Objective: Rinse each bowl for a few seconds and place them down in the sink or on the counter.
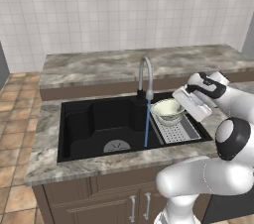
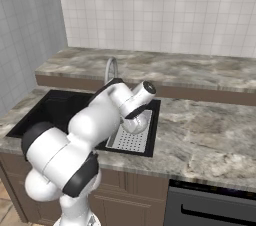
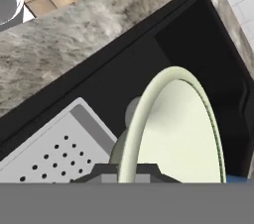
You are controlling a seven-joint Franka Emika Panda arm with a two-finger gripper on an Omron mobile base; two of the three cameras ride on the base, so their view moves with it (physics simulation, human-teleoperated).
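Here, in the left base view, the sink (image 1: 99,124) sits at centre frame, set into the bench (image 1: 99,67), with its faucet (image 1: 144,77) rising at the back rim just right of centre. A thin blue stream of water (image 1: 147,121) falls from the spout to the basin floor, landing just right of the drain (image 1: 117,146). Right of the stream, the green-lined bowl (image 1: 167,109) is held above a perforated tray (image 1: 178,129) at the right end of the basin; the bowl is near the water but apart from it. The gripper (image 1: 184,103) meets the bowl's right rim from the right of the frame, its jaws pinching that rim. In the right base view, the arm covers centre frame; the tray (image 2: 131,139) shows below it at the sink's (image 2: 50,107) right end, the faucet (image 2: 110,70) curves up behind, and the bench (image 2: 210,130) spreads across the right half. A rounded pale shape under the wrist may be the bowl, but I cannot tell. In the hand view, the bowl (image 3: 173,129) stands edge-on at lower centre, tilted, its rim running down between the finger tips at the bottom edge. The tray (image 3: 54,148) lies at lower left, the dark sink (image 3: 198,49) at upper right, and the bench (image 3: 74,39) crosses the upper left.
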